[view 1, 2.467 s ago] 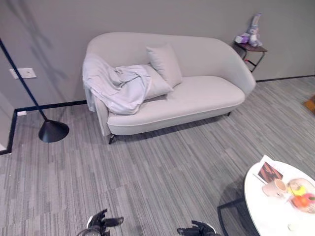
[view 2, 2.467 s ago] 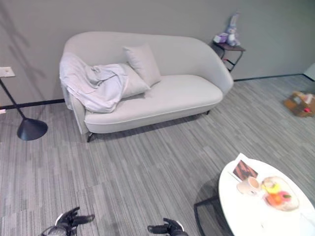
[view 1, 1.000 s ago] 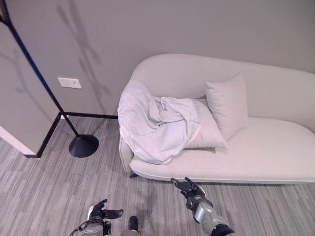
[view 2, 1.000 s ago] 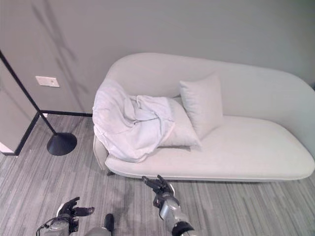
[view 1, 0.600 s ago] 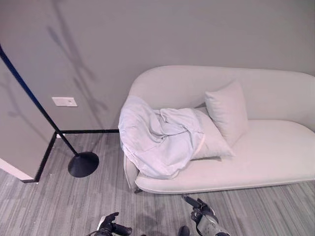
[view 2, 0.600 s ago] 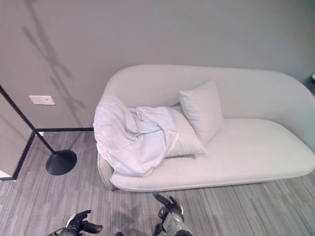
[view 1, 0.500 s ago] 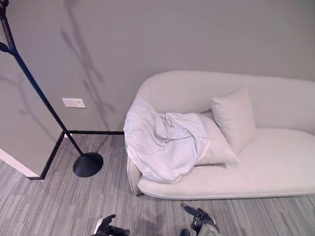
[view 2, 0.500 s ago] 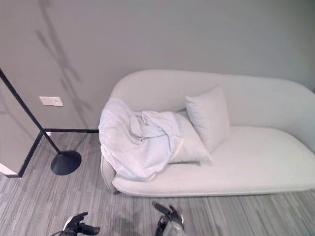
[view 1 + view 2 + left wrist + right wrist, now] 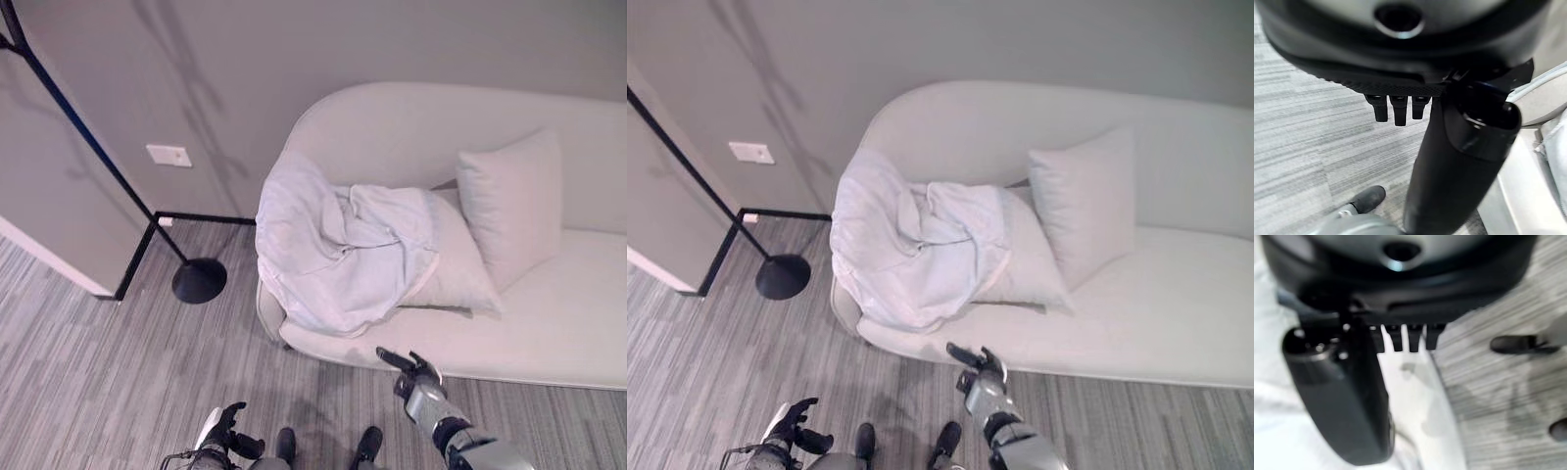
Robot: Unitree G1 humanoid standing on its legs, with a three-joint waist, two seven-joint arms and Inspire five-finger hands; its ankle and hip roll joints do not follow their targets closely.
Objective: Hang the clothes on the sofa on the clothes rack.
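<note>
Left eye view: A pale sofa (image 9: 549, 323) stands against a grey wall (image 9: 294, 49). The clothes (image 9: 338, 250), a crumpled white garment, lie draped over the sofa's left arm and the left part of its seat, resting against a flat cushion (image 9: 456, 269). A second cushion (image 9: 514, 206) stands upright against the backrest, just beside the first. The clothes rack (image 9: 93, 157), a slanted dark pole on a round black base, stands on the striped carpet floor (image 9: 98, 372) near the sofa's left end, apart from it. A white wall plate (image 9: 168, 155) sits on the wall beyond the pole. The right robot hand (image 9: 416, 372) is raised in front of the sofa's front edge, below the hanging hem of the clothes, fingers extended and spread, holding nothing. The left robot hand (image 9: 227, 439) hangs low over the floor, fingers loosely relaxed, empty.

Right eye view: Same arrangement. The right robot hand (image 9: 978, 364) is just short of the seat edge, not touching the clothes (image 9: 916, 245). The left robot hand (image 9: 795, 427) is well apart from the sofa.

Left wrist view: The left robot hand (image 9: 1449, 161) shows its fingers straight and its thumb standing clear over the carpet; nothing is held.

Right wrist view: The right robot hand (image 9: 1347, 396) has straight, separated fingers over white fabric and sofa edge; nothing is gripped.
</note>
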